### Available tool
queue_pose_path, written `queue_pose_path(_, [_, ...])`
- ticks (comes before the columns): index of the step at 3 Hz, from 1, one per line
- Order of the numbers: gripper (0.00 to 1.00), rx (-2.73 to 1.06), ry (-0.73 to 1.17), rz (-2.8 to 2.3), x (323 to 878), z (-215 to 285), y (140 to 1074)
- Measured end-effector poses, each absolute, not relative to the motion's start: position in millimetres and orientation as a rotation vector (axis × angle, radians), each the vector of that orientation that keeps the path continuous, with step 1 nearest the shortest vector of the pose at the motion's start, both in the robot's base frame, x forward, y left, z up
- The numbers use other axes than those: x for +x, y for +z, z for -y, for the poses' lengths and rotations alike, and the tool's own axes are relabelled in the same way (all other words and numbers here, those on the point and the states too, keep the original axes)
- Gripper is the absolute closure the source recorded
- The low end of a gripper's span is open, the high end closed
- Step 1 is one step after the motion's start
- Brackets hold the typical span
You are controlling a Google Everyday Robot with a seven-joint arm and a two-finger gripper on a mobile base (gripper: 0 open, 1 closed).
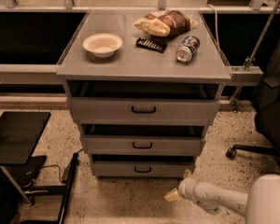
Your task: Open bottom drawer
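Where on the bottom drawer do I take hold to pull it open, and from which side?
Take the black bar handle at the centre of the bottom drawer front, coming straight in from the front. The bar runs horizontally, so one finger above and one below should suit. The gripper sits low, off the drawer's right corner, fingers open, so shift left first.
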State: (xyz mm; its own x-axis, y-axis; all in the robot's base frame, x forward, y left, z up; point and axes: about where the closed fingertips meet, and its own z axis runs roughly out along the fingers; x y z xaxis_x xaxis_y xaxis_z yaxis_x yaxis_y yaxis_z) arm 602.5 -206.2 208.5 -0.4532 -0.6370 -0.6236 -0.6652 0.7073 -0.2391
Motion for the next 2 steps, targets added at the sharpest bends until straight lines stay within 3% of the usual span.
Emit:
queue_pose_path(1, [0.00, -0.991, 0.184, -2.190, 588.4, 206.3, 154.8])
queue_pose_path(2, [0.00, -1.062, 0.156, -2.083, 632.8, 198.7, 155.4])
